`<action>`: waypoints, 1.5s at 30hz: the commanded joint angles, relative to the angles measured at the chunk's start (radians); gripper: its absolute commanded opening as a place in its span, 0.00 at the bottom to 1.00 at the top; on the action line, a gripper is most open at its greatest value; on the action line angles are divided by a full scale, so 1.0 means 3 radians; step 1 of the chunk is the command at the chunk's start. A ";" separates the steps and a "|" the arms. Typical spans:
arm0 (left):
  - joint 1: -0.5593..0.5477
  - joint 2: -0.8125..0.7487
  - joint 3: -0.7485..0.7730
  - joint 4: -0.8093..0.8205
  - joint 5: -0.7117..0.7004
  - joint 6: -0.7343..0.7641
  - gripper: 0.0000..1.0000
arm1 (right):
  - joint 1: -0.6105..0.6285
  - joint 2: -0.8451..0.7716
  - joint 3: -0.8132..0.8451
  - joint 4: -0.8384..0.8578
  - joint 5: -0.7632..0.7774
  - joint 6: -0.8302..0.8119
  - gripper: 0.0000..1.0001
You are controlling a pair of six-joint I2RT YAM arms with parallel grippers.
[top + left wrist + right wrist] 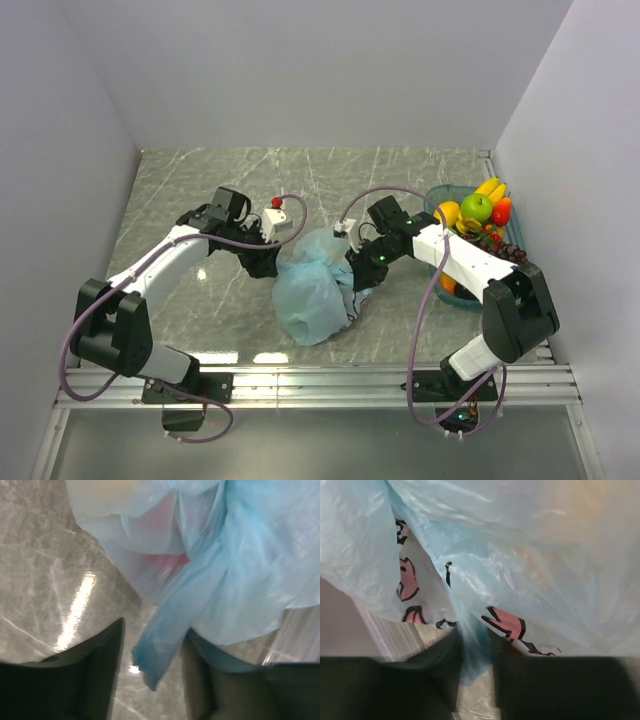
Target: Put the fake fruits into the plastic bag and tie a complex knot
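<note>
The light-blue plastic bag [312, 285] lies crumpled mid-table between my two grippers. My left gripper [262, 262] is at its left side. In the left wrist view the jaws [152, 680] stand open with a blue handle strip [167, 630] hanging loose between them. My right gripper [358, 275] is at the bag's right edge. In the right wrist view it [476, 680] is shut on a bunched strip of the bag [472, 645], next to the pink and black print [505, 622]. The fake fruits [478, 208] sit piled in the teal tray: banana [490, 187], green apple, red piece [502, 211], grapes [512, 252].
The teal tray [438, 193] stands at the right, close to the right wall and partly under my right arm. Grey walls close in the left, back and right sides. A metal rail [320, 378] runs along the near table edge.
</note>
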 commanded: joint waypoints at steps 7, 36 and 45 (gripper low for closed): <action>0.0152 -0.0052 -0.0055 0.0246 -0.0177 -0.0026 0.00 | -0.0025 -0.0349 -0.0057 0.0235 0.0484 0.0124 0.00; 0.2203 -0.0057 -0.0239 0.0532 -0.0582 -0.0374 0.00 | -0.1451 -0.0600 -0.0655 0.0619 0.1287 -0.0443 0.00; 0.2224 0.0004 -0.0239 0.0558 -0.0546 -0.0318 0.00 | -0.1457 -0.0508 -0.0625 0.0588 0.1175 -0.0367 0.00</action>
